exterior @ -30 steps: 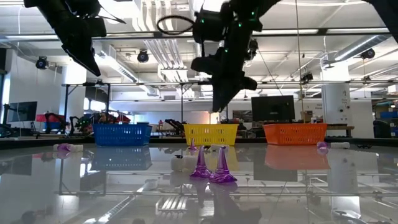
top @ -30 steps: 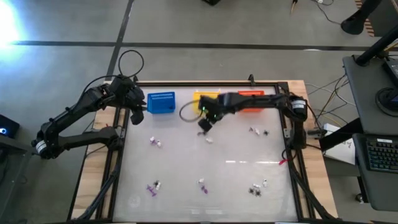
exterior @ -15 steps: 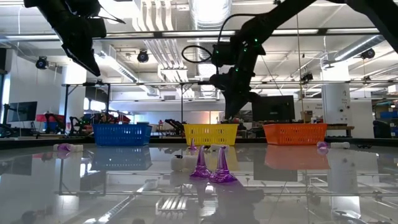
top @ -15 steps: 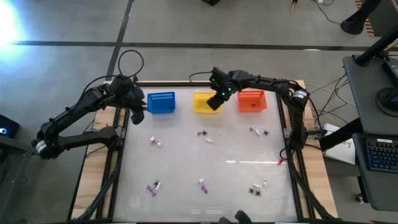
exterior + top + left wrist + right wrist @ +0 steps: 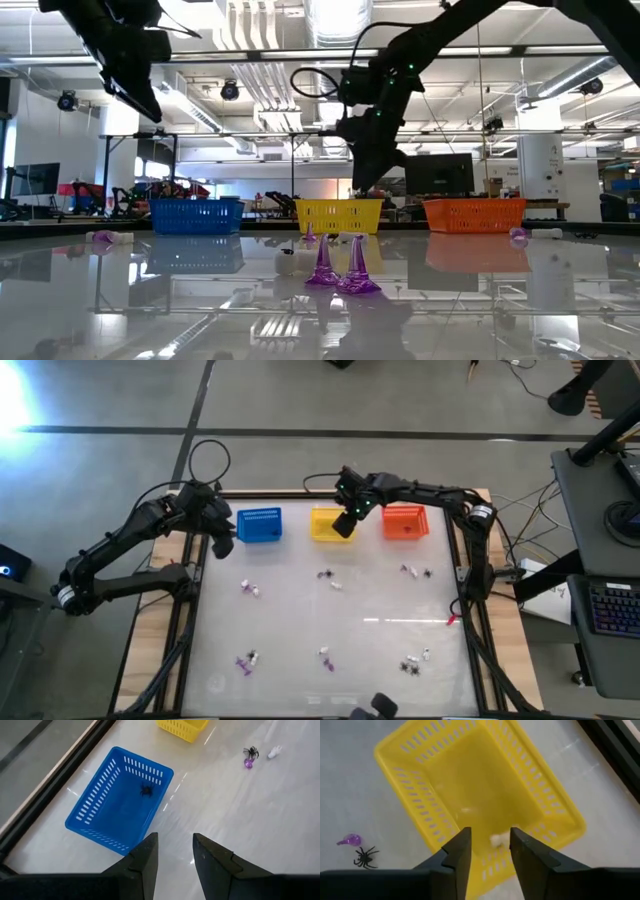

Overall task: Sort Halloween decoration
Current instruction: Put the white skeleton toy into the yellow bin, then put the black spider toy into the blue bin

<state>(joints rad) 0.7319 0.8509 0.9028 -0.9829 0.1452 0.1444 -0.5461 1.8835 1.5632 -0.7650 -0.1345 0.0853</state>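
Observation:
My right gripper (image 5: 343,525) hangs open over the yellow basket (image 5: 485,790) at the table's far edge. A small white trinket (image 5: 498,839) shows between its fingers, down in the basket; I cannot tell whether it lies there or is falling. My left gripper (image 5: 222,540) is open and empty, above the table beside the blue basket (image 5: 120,800), which holds a black spider (image 5: 146,789). More white, purple and black trinkets (image 5: 250,588) lie scattered on the table. A black spider (image 5: 365,857) and a purple piece (image 5: 351,840) lie near the yellow basket.
The orange-red basket (image 5: 404,522) stands to the right of the yellow one. Trinkets lie in small groups at mid table (image 5: 330,578), at the right (image 5: 416,571) and near the front edge (image 5: 326,657). Two purple cones (image 5: 340,265) stand up in the low view.
My right gripper has gone from above the middle of the table toward the far edge and now hangs over the yellow basket; in the last half second it has hardly moved.

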